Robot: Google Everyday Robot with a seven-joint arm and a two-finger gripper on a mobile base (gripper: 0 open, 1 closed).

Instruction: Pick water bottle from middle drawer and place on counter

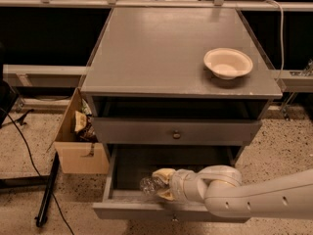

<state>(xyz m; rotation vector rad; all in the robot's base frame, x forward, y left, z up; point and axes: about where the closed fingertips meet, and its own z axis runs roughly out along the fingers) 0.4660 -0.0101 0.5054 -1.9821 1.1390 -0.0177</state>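
The middle drawer (132, 210) is pulled open below the cabinet, and its dark floor shows. My gripper (162, 184) reaches in from the lower right over the drawer's front part. It is shut on the water bottle (148, 184), a small clear crinkled bottle that sticks out to the left between the yellowish fingers (164, 173). The bottle is near the drawer's front panel; I cannot tell whether it touches the floor. The counter (161, 48) is the flat grey top above.
A white bowl (228, 62) stands on the counter's right side. A closed drawer front with a brass knob (176, 135) sits above the open drawer. An open cardboard box (78, 143) with clutter and a black rod (46, 192) lie on the floor to the left.
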